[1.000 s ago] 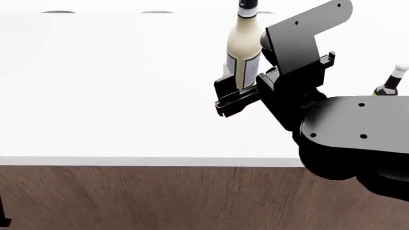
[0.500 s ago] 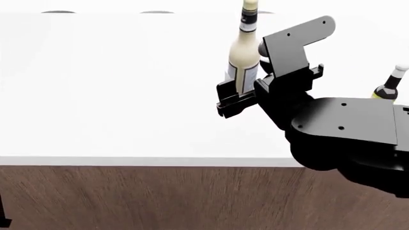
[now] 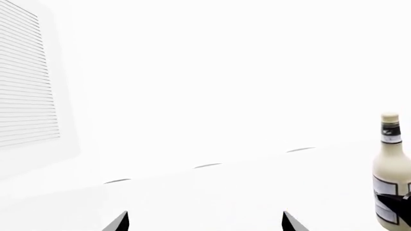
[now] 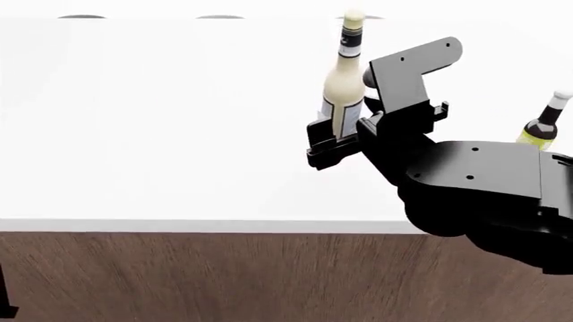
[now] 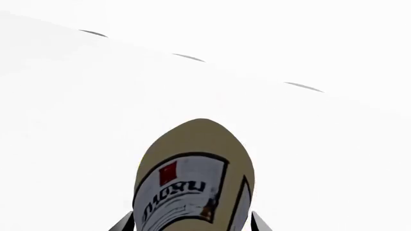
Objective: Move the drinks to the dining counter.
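The right arm point(image 4: 484, 194) is all matte black. Big rounded blocks are seen, with small silver screws dotted on top. A flat angled plate with round corners is fixed above the right tool point(image 4: 333, 144), which is black with flat bars.

I see a bright, washed-out white room. A louvred panel point(image 3: 22, 82) sits on the pale wall point(image 3: 224, 72). Three thin dark ovals point(image 5: 188, 57) mark the far white surface.
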### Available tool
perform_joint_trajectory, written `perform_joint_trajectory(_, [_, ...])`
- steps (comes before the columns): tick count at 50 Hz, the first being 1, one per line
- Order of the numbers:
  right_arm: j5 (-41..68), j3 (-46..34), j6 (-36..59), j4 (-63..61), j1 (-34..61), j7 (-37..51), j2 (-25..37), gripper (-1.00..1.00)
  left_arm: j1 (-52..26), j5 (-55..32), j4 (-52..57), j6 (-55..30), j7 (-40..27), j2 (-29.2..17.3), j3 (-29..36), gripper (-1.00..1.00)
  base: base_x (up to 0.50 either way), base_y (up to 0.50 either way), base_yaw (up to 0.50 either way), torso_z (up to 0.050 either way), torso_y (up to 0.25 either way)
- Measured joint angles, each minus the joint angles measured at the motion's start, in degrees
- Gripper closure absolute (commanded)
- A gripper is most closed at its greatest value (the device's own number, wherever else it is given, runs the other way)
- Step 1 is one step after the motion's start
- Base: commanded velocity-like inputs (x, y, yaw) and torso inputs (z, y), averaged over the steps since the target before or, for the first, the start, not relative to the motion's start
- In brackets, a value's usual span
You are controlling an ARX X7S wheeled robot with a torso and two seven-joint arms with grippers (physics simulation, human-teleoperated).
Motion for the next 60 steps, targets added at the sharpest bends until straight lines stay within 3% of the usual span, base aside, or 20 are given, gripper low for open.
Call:
perform_joint_trajectory(36, [-0.42,-0.25,-0.05,1.15,-1.99,-0.43,0.23,1.0,0.24,0.1,0.0,-0.29,0.0,0.35,-0.08,-1.0,0.0,0.0,0.0,0.0,0.001])
perform_joint_trajectory(37, [-0.42,-0.25,-0.04,1.15,-2.02,-0.43,0.25,-1.0,0.27,0.1,0.0,-0.31,0.0,0.37,-0.09,-1.0,0.0,0.0,0.0,0.0,0.0])
perform_joint_trajectory(60, [-1.96,1.1,0.75,0.43,-1.54,0.11,0.75,-1.0,0.18,0.04,0.0,-0.23,0.0,0.3,-0.04,-1.0,0.0,0.0,0.0,0.0,0.0])
